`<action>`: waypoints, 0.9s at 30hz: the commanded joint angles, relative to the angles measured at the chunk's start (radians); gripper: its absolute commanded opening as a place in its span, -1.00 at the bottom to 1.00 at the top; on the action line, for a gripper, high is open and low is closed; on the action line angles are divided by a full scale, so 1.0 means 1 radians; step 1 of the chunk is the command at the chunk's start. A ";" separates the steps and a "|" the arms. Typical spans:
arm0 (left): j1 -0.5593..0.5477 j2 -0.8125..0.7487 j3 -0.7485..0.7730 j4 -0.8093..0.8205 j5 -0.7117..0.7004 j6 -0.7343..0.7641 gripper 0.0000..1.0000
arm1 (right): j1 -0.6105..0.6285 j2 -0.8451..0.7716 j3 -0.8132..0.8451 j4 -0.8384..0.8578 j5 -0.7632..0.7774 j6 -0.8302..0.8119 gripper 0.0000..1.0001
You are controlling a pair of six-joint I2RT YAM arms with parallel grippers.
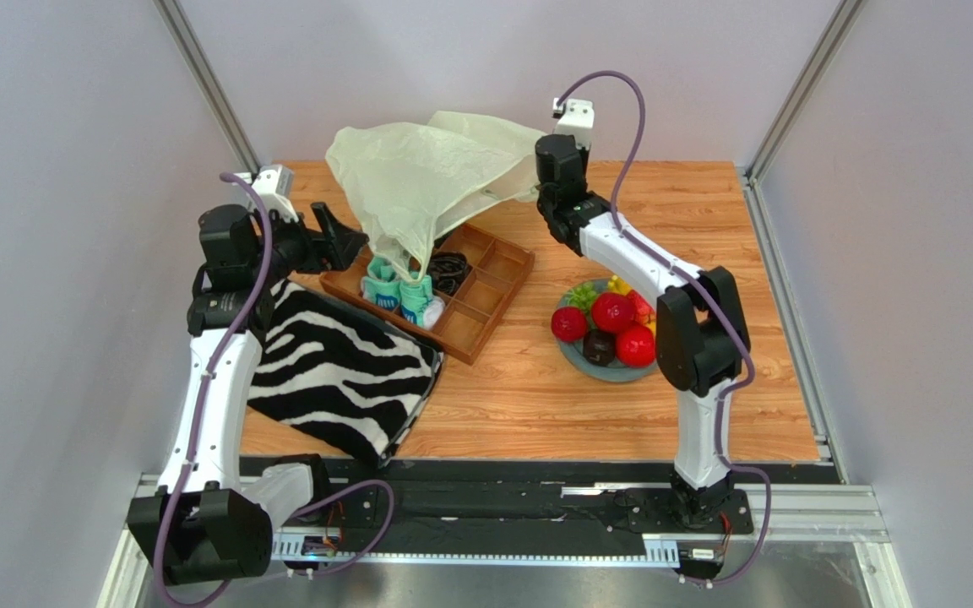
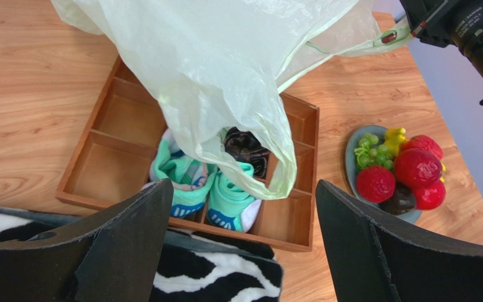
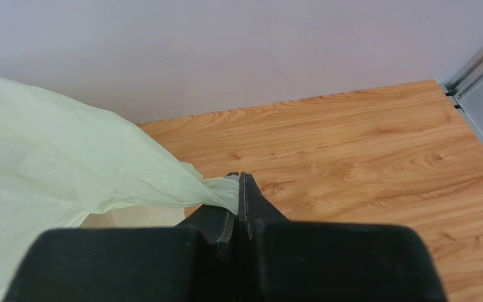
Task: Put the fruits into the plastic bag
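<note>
A wooden worktop [image 1: 707,215] seen from above, with two robot arms mounted at its 6 o'clock edge. The right end effector [image 3: 238,195] is pressed together, pinching a thin twisted corner of the plastic bag [image 1: 422,177] and holding it up in the air toward 12 o'clock. The bag hangs limp from that single pinch, and its lower end hangs in the air above a divided wooden tray [image 1: 492,298] and the rolled teal-and-white socks [image 1: 400,294] there. The left end effector [image 1: 342,234] is spread wide and empty, at 9 o'clock of the bag, facing it. The fruits [image 1: 612,313] sit heaped on a small plate [image 1: 577,357] toward 3 o'clock, well apart from the bag; none are inside it. A zebra-striped cloth [image 1: 327,367] lies at 8 o'clock, just beside the tray. Risks as I judge them: the slippery film could slide out of the one narrow pinch; the left end effector, closing low, could catch a sock along with the bag; the bag's mouth looks collapsed, so fruit might bounce off it; and the glossy round fruits could roll off the plate if nudged.
</note>
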 commanded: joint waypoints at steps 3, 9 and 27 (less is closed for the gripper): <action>-0.135 0.027 0.030 0.011 0.004 0.032 0.82 | -0.018 -0.195 -0.111 -0.121 0.057 0.020 -1.00; -0.319 0.047 0.075 -0.014 -0.080 0.107 0.82 | -0.061 -0.306 -0.188 -0.250 0.059 0.028 -1.00; -0.689 0.372 0.379 -0.155 -0.439 0.283 0.78 | -0.160 -0.531 -0.257 -0.523 -0.110 0.047 -1.00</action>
